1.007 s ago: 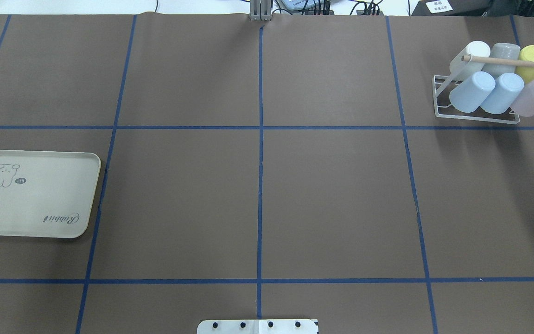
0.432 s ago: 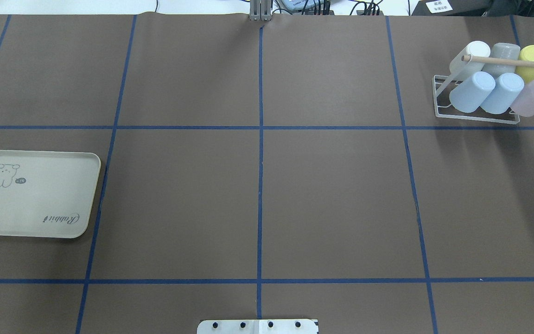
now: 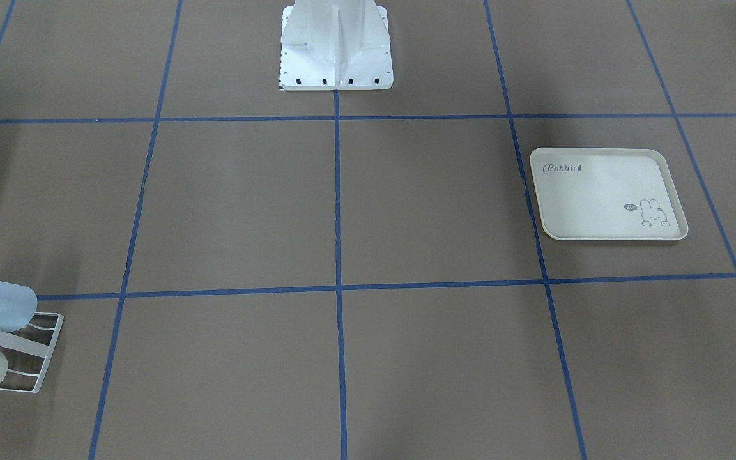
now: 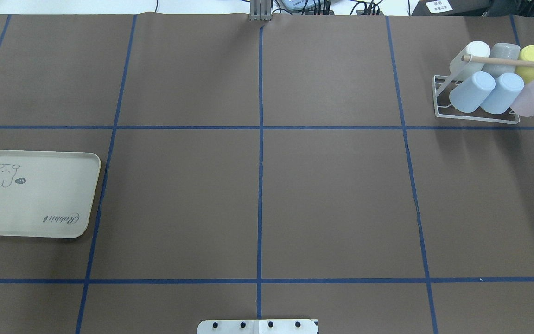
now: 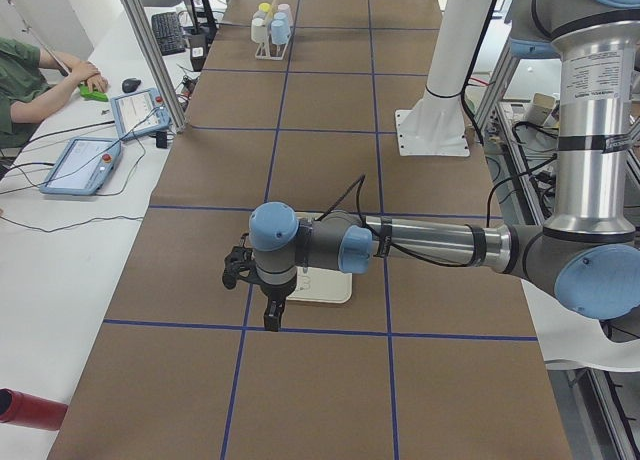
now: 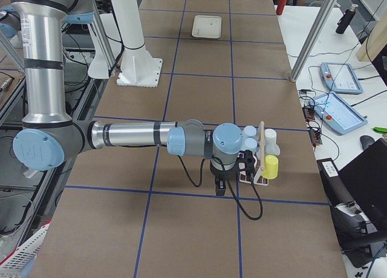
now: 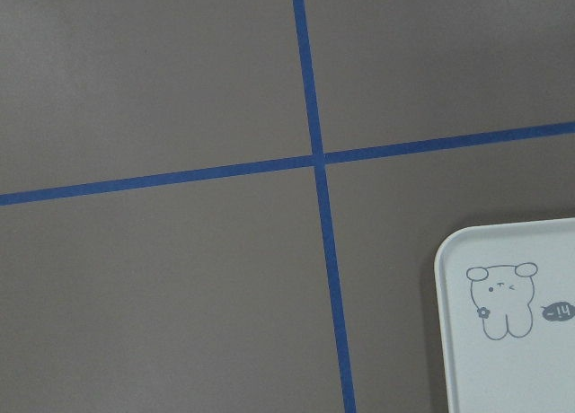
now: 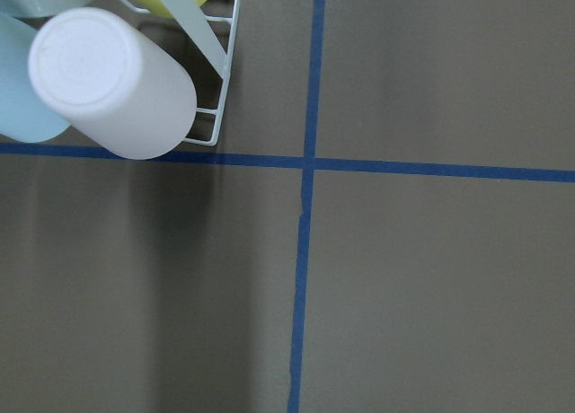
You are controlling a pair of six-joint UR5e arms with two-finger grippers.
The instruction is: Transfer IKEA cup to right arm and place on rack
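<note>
Six cups are sitting on the wire rack. The left gripper is hanging near the rabbit-print tray and the right gripper beside the rack. I cannot tell how wide either is standing.

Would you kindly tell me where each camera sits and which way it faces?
Front-facing: across the table, steeply down toward the base; tray, rack; no arms.
Overhead: behind the robot, forward and down; only the base's edge.
Exterior left: table's left end, along it; left arm near.
Exterior right: opposite end; right arm near the rack.
Left wrist: down on the tray's corner; no body.
Right wrist: down on the rack's corner, a pale cup.
Front-facing and overhead share tray and rack, mirrored.
</note>
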